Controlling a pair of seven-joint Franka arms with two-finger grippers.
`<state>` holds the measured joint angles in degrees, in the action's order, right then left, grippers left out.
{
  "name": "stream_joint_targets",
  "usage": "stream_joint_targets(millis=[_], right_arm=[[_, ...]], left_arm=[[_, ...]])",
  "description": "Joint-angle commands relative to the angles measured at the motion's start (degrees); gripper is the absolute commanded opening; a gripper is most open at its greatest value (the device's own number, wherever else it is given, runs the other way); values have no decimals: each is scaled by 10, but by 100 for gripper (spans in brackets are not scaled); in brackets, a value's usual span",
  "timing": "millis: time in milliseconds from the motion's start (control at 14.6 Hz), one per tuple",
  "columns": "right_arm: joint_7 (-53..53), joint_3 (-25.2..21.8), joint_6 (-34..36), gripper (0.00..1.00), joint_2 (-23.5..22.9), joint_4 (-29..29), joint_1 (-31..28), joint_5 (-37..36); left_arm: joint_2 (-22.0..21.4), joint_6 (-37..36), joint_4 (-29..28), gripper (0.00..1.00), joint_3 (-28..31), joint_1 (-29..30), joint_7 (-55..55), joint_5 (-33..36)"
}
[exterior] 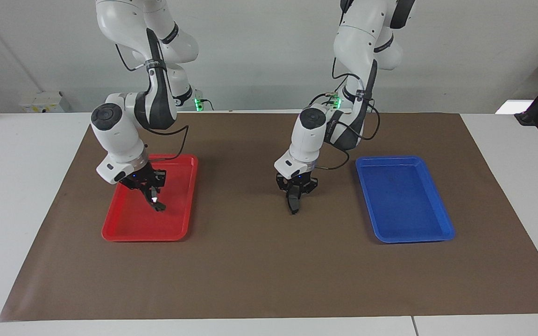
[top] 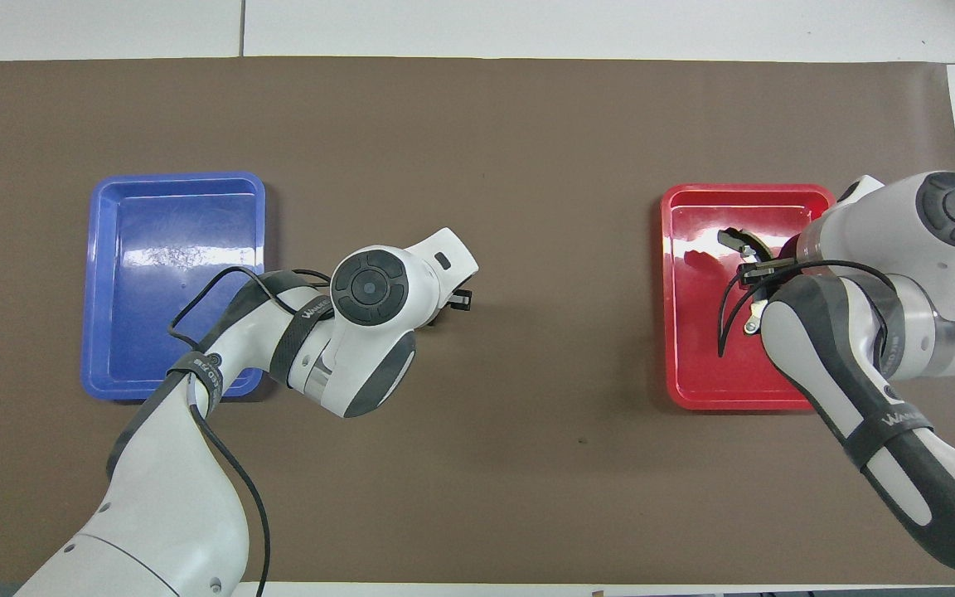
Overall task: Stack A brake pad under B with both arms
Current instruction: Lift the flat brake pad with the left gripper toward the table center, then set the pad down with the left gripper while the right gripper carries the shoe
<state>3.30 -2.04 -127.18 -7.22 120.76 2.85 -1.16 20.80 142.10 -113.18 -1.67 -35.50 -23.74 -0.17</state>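
Left hand [exterior: 293,199] grips the A brake pad [exterior: 293,204] above the brown mat [exterior: 259,261] (mid-worktop); right hand [exterior: 153,193] clasps B [exterior: 156,201] over the red tray [exterior: 175,224].

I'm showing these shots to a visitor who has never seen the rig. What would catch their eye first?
Two bright trays on the brown mat: a red tray at the right arm's end, a blue tray at the left arm's end. The right gripper is low over the red tray, shut on the curved black crescent piece. The left gripper holds a short dark brake pad over the mat between the trays.
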Motion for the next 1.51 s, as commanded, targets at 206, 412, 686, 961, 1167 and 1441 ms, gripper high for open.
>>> stream_joint_targets(millis=[206,412,686,961,1167,1441], right_arm=[[-23,4,18,0,7,-25,17,12],[-130,4,60,0,-8,-80,72,12],[-267,5,59,0,-24,-105,155,38],[-357,5,69,0,-77,-173,231,80],[-453,5,73,0,-158,-267,284,77],[-522,5,60,0,-220,-326,324,75]], left_arm=[[-52,-74,7,100,14,44,11,-3],[-109,-153,8,100,16,128,103,-3],[-146,-255,48,100,16,250,233,-2],[-156,-372,124,100,16,326,306,-1],[-181,-402,143,100,16,362,351,3],[-188,-455,179,100,16,395,396,3]])
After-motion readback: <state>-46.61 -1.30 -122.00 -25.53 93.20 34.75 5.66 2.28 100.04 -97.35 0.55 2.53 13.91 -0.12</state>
